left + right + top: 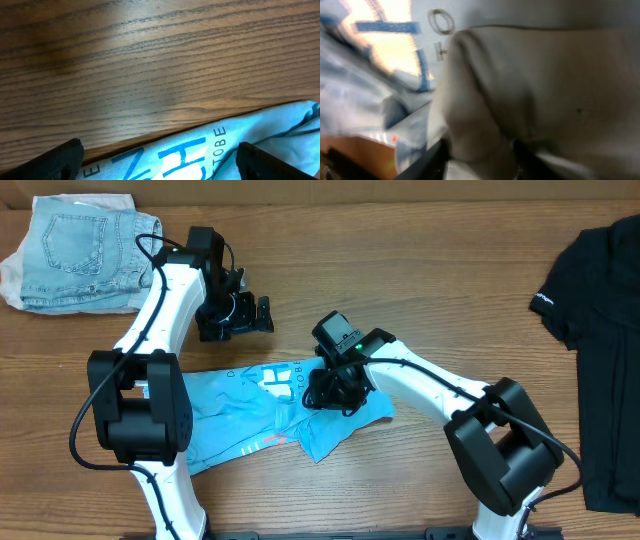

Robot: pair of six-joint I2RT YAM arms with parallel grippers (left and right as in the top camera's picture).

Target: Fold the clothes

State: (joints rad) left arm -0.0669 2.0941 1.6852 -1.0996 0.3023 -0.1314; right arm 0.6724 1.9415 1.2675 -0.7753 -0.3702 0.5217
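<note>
The light sky-blue T-shirt [245, 408] lies crumpled at the middle of the table, its blue lettering facing up. My right gripper [336, 394] is down on its right part. In the right wrist view a bunched fold of the shirt [545, 75] fills the gap of the right gripper [480, 156], with a dark finger against each side. My left gripper [263, 316] hovers open over bare wood just beyond the shirt's far edge. In the left wrist view the shirt's printed edge [260, 131] shows between the wide-apart fingers [62, 161], nothing held. A black T-shirt [605, 330] lies at the far right.
Pale denim shorts [80, 250] lie folded at the back left corner. Bare wooden table [430, 290] stretches between the blue shirt and the black one. Both arm bases stand at the front edge.
</note>
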